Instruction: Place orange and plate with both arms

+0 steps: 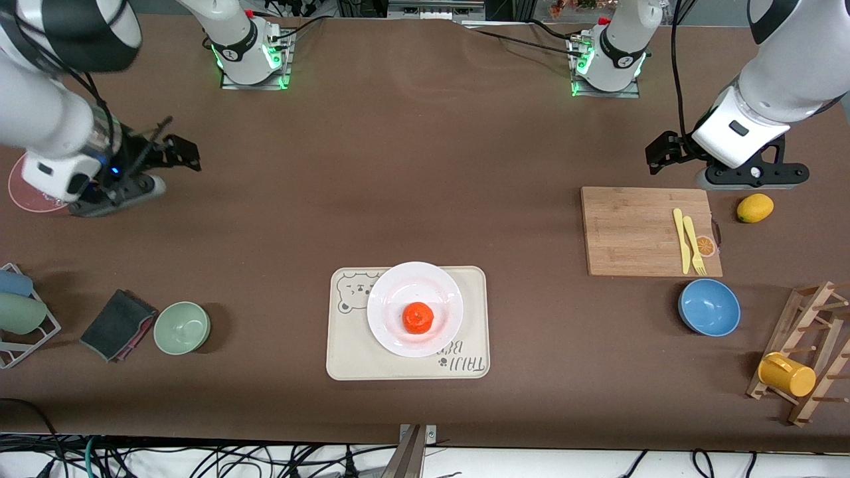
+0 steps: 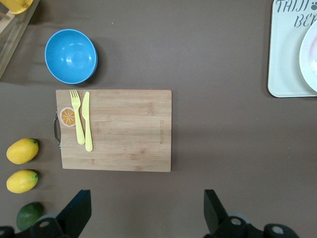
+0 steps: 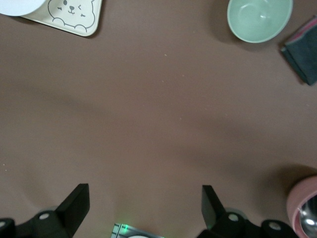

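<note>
The orange (image 1: 418, 318) was seen resting on the plate (image 1: 398, 292), slightly toward the six o'clock side of the plate's centre in the front view. The plate itself was set on a cream bear-printed tray (image 1: 345, 358), which lay near the middle of the bench (image 1: 412, 166), close to the front camera's edge.

The left hand (image 2: 147, 210) was held released, its fingers spread wide and grasping nothing, over bare bench just beside the cutting board (image 1: 631, 232). On that board a yellow knife (image 1: 680, 239) and a yellow fork (image 1: 694, 247) were laid side by side, next to an orange-slice print. A blue bowl (image 1: 709, 307) was found at about five o'clock from the board, and a lemon (image 1: 755, 208) at about three o'clock from it.

The right hand (image 3: 144, 210) was likewise held released and empty, over bare bench toward the right arm's end, with a pink dish (image 1: 26, 192) partly hidden under the wrist. A green bowl (image 1: 182, 327) and a dark folded cloth (image 1: 118, 325) were placed nearer to the front camera. Both hands were kept well apart from the plate.
</note>
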Robot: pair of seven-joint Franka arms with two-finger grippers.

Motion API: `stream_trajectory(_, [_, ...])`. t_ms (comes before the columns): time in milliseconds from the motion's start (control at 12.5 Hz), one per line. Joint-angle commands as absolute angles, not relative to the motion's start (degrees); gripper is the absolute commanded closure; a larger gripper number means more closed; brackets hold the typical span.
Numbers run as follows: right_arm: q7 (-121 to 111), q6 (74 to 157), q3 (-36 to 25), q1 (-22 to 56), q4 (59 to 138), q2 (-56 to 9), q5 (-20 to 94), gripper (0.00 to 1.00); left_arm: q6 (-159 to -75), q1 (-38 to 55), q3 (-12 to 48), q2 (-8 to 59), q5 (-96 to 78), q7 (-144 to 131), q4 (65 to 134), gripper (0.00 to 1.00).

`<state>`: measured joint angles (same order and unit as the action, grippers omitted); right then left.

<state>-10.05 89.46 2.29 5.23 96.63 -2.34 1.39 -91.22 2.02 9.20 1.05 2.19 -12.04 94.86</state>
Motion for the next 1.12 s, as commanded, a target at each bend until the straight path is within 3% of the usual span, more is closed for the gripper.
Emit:
stream_trajectory(0, [-8.9, 89.0, 2.0, 5.4, 98.3, 0.7, -1.7, 0.00, -90.5, 1.9, 9.2, 0.2, 1.6, -11.2, 95.0, 0.00])
stream_trajectory(1038, [-8.6, 89.1, 2.0, 5.4, 97.6, 1.1, -1.7, 0.00, -90.5, 2.0, 9.2, 0.2, 1.6, -10.8, 95.0, 0.00])
